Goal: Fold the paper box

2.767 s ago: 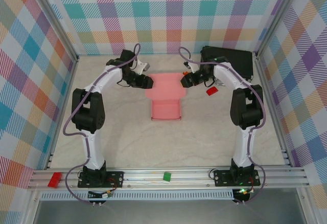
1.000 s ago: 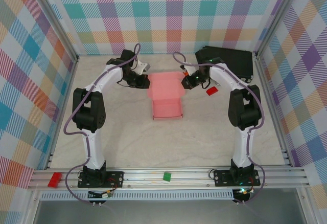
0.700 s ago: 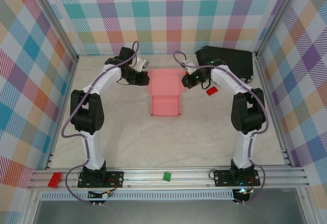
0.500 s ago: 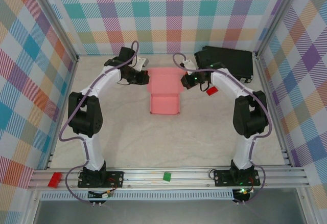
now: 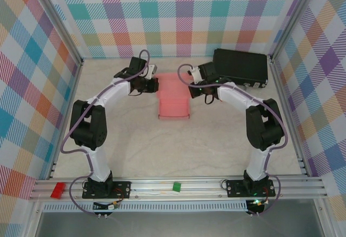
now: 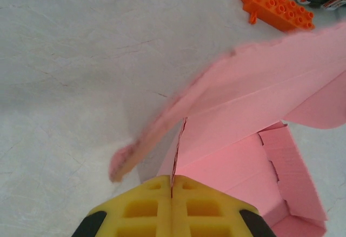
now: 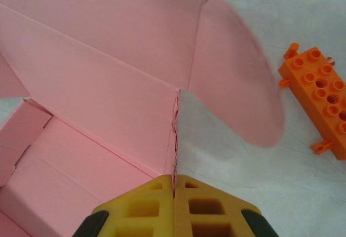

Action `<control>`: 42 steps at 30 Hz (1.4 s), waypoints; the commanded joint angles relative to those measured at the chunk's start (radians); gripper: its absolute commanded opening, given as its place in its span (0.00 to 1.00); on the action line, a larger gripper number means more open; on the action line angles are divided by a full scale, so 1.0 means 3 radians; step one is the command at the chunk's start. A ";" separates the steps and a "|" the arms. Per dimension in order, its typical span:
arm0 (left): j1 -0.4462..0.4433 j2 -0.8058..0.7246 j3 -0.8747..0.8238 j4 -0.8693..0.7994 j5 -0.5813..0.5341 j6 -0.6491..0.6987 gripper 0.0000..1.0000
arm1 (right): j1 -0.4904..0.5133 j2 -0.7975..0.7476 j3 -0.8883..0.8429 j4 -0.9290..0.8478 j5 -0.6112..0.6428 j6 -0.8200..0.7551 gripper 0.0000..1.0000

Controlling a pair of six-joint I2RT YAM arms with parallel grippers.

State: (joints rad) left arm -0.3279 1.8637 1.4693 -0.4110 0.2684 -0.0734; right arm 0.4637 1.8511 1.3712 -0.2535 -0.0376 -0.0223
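The paper box [image 5: 173, 99] is pink thin card, partly folded, lying mid-table with its rear panel raised. My left gripper [image 5: 155, 86] is shut on the left edge of the box's rear panel; in the left wrist view the yellow fingers [image 6: 140, 210] pinch the card's edge [image 6: 177, 150]. My right gripper [image 5: 191, 91] is shut on the panel's right edge; in the right wrist view its yellow fingers [image 7: 203, 210] clamp the card edge [image 7: 174, 139]. A rounded flap [image 7: 238, 85] hangs over the table beyond that edge.
A black case [image 5: 240, 66] lies at the back right by the right arm. An orange toy brick [image 7: 319, 99] sits just right of the box flap, and the same kind of brick [image 6: 275, 7] lies beyond the box in the left wrist view.
Both grippers have closed with the box edges pinched. The rear panel has been lifted and the box looks narrower and shorter from above.
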 commanded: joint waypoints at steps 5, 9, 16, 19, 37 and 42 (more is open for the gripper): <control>-0.0123 -0.0414 -0.0479 0.0787 -0.0251 -0.0290 0.00 | 0.0193 -0.0257 -0.0361 0.0581 0.0488 0.0262 0.04; -0.0179 -0.0529 -0.0735 0.1085 -0.0341 -0.0382 0.00 | 0.0292 -0.0341 -0.0516 0.0745 0.0733 0.0323 0.04; -0.0259 -0.0617 -0.1046 0.1408 -0.0530 -0.0574 0.00 | 0.0430 -0.0385 -0.0690 0.0960 0.1012 0.0473 0.04; -0.0290 -0.0661 -0.1160 0.1546 -0.0586 -0.0616 0.00 | 0.0488 -0.0404 -0.0752 0.1039 0.1126 0.0527 0.03; -0.0426 -0.0861 -0.1703 0.2086 -0.0864 -0.0849 0.03 | 0.0733 -0.0501 -0.1128 0.1430 0.1607 0.0790 0.03; -0.0459 -0.0918 -0.1846 0.2222 -0.0935 -0.0879 0.02 | 0.0796 -0.0511 -0.1241 0.1506 0.1711 0.0915 0.02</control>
State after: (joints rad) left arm -0.4500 1.6253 0.9428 0.1974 0.0021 -0.3149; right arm 0.6857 1.7191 1.0222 0.1658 0.4473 0.2073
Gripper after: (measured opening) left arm 0.049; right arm 0.063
